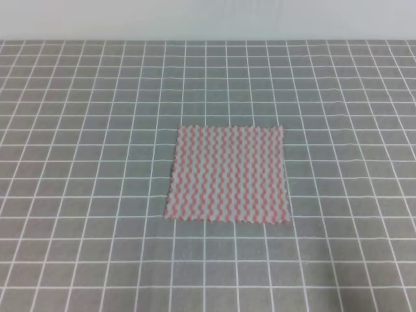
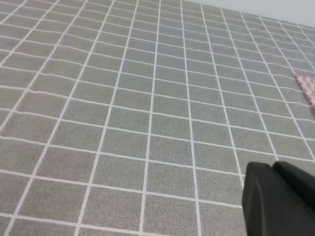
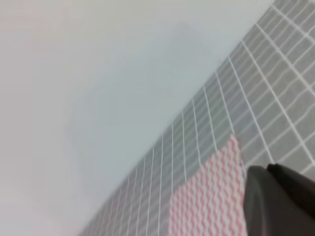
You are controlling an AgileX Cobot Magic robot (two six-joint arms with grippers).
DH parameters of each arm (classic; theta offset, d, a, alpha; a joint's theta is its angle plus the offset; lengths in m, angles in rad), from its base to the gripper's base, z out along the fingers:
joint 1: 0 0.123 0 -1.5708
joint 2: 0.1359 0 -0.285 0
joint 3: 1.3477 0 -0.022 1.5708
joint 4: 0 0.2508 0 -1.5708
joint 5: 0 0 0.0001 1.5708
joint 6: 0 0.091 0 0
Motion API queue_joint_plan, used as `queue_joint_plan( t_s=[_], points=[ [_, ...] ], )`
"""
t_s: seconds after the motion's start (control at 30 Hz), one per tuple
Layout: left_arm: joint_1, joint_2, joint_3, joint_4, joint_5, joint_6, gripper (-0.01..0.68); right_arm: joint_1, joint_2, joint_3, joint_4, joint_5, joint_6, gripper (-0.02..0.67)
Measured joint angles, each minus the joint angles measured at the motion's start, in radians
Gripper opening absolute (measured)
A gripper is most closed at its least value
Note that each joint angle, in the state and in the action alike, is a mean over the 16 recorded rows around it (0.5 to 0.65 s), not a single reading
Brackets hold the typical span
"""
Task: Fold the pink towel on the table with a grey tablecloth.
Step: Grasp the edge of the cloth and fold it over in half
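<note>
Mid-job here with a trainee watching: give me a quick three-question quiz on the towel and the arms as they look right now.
1. True or false: the pink towel lies flat and unfolded on the table with a grey tablecloth.
2. In the exterior high view, how many arms show? A) none B) one C) two
3. Fill in: in the left wrist view only a ____ of the towel shows at the right edge, apart from the left gripper.

Key: 1 true. 2 A. 3 corner. Neither wrist view shows whether the left gripper or the right gripper is open or shut.
</note>
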Motion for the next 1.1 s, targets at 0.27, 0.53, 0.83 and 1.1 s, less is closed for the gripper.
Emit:
queue_joint_plan(
  t_s=[0.27, 0.53, 0.83, 1.1],
  points=[
    [0.0, 0.003, -0.001, -0.002, 0.001, 0.0, 0.0, 0.0, 0.0, 0.002, 0.087, -0.076, -0.043, -0.017],
    [0.0, 0.007, -0.004, -0.001, 0.003, 0.0, 0.0, 0.0, 0.0, 0.005, 0.099, -0.114, -0.192, -0.017],
    [0.0, 0.005, -0.003, -0.001, 0.002, 0.0, 0.0, 0.0, 0.0, 0.0, 0.13, -0.114, -0.313, -0.017],
    [0.0, 0.005, -0.003, 0.01, -0.003, -0.001, 0.0, 0.0, 0.0, 0.0, 0.14, -0.077, -0.337, -0.017]
  ],
)
